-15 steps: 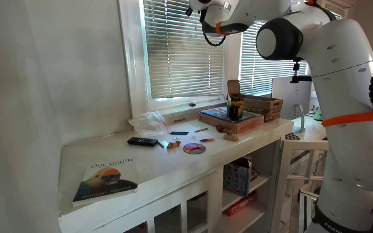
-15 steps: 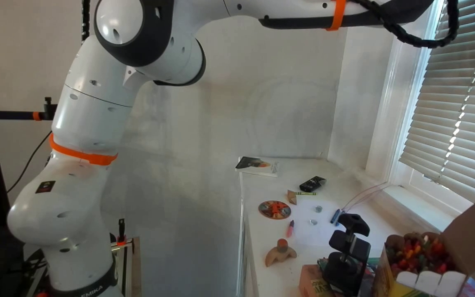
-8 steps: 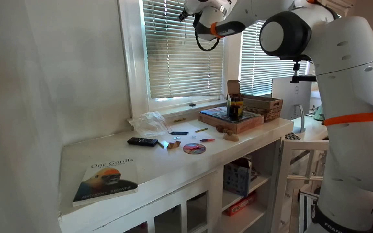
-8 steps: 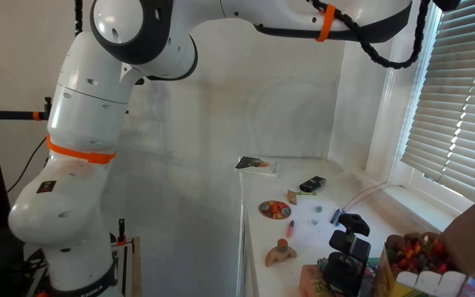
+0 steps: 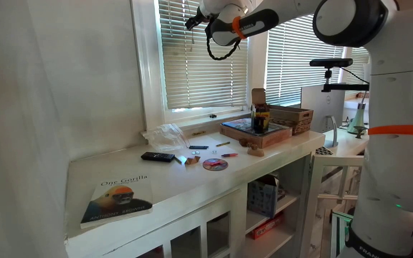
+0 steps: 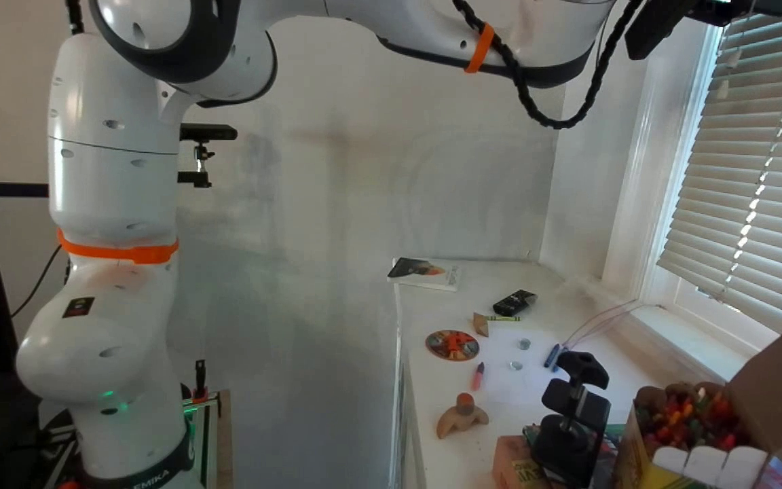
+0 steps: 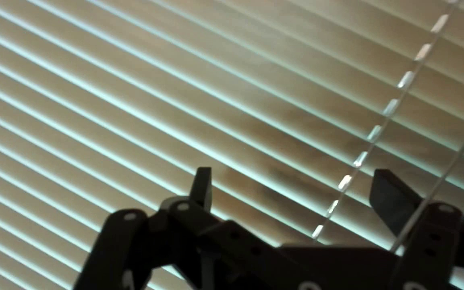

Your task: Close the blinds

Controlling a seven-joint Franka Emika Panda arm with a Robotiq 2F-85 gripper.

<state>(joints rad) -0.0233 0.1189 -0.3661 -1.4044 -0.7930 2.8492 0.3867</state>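
Note:
The white blinds (image 5: 206, 79) hang lowered over the window in both exterior views, their bottom rail a little above the sill. Thin bright gaps show between the slats (image 7: 95, 92) in the wrist view. My gripper (image 7: 292, 173) stands open in front of them, nothing between its fingers. A pale cord (image 7: 429, 193) crosses in front of the right-hand finger, outside the gap. In an exterior view two small cord tassels (image 6: 723, 88) dangle before the blinds, just below the gripper (image 6: 744, 8), which is partly cut off at the top edge.
Below is a white counter (image 5: 177, 179) with a book (image 5: 118, 200), a remote (image 5: 157, 157), a plastic bag (image 5: 167, 138) and several crayons. A crayon box (image 5: 260, 120) rises from a flat box beside a wooden basket (image 5: 292, 116). Wider blinds (image 5: 299, 71) cover the neighbouring window.
The arm has pulled back from the window and its wrist has come lower. Cord tassels have come into view in an exterior view. The blinds look the same. Green light now shows on the arm's base.

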